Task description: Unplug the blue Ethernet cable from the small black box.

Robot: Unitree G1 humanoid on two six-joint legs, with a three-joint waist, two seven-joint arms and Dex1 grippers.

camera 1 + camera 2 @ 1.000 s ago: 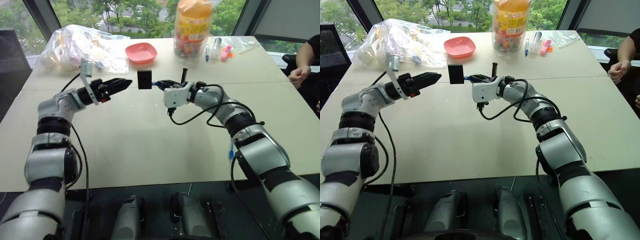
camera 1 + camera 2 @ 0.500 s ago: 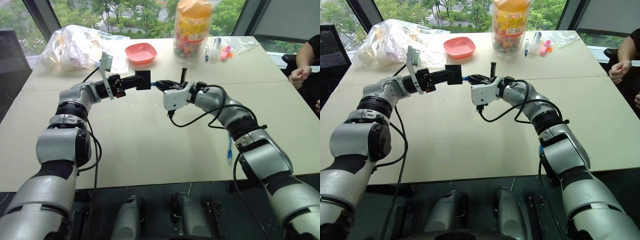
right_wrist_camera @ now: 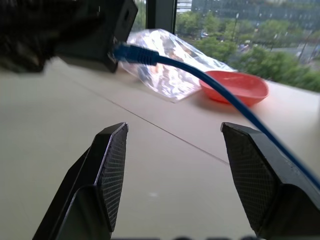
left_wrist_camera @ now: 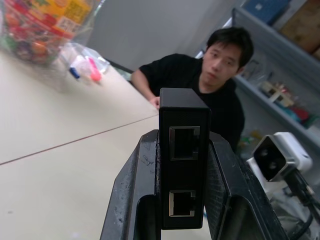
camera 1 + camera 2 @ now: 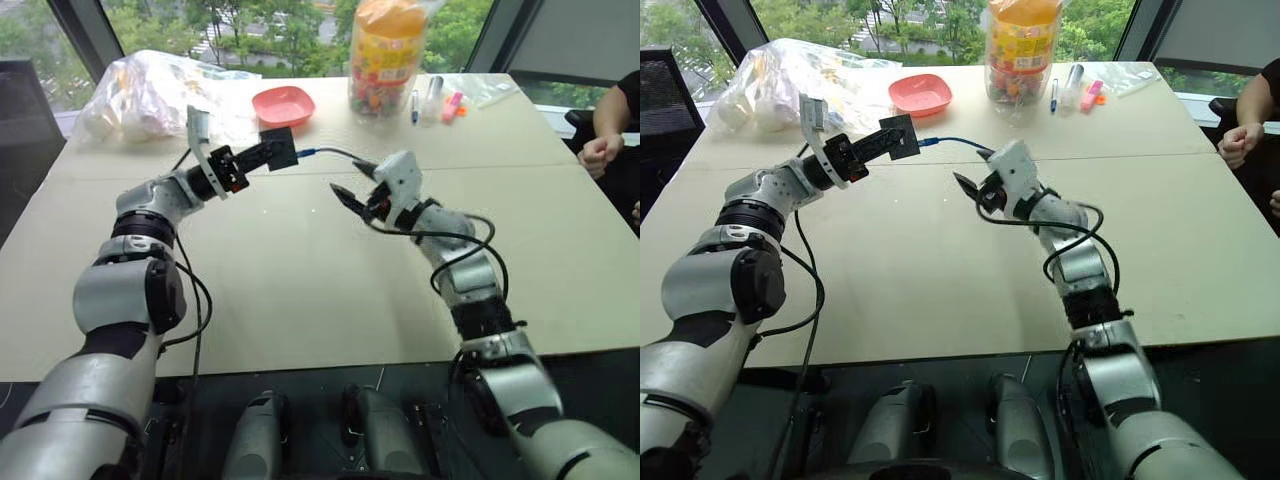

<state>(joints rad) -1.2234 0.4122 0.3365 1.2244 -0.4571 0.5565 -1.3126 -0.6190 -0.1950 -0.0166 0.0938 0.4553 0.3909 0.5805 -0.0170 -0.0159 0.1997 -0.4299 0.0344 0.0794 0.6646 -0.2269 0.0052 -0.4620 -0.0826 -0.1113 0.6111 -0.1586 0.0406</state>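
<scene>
small matte-black plastic box [image 5: 279,149] is held clamped between the two black fingers of the left gripper [image 5: 262,156], lifted above the pale beige tabletop [image 5: 300,280] over its far-middle part, near the seam that crosses the top. in the left wrist view the box [image 4: 183,160] is seen standing upright between the finger pads [image 4: 135,195], with two square ports stacked on the face that is turned to the camera, both of them bare. thin bright-blue ethernet cable [image 5: 950,142] is seen plugged into the opposite side of the box; from there it is stretched toward the right gripper [image 5: 976,186] and passes over it. in the right wrist view the cable [image 3: 200,80] is shown running from the box [image 3: 95,30] across the gap above the right fingertips [image 3: 112,150], with neither finger seen touching it. the right gripper's jaws are spread wide and nothing is held in them; it is placed just beside the box, on the cable's side, and apart from it.

toward the far edge of the tabletop a salmon-pink shallow plastic dish [image 5: 283,104], a crumpled clear plastic bag [image 5: 160,92] and a tall clear jar of coloured sweets [image 5: 385,55] are set. at the right edge a person's hand [image 5: 598,152] is rested on the top.
</scene>
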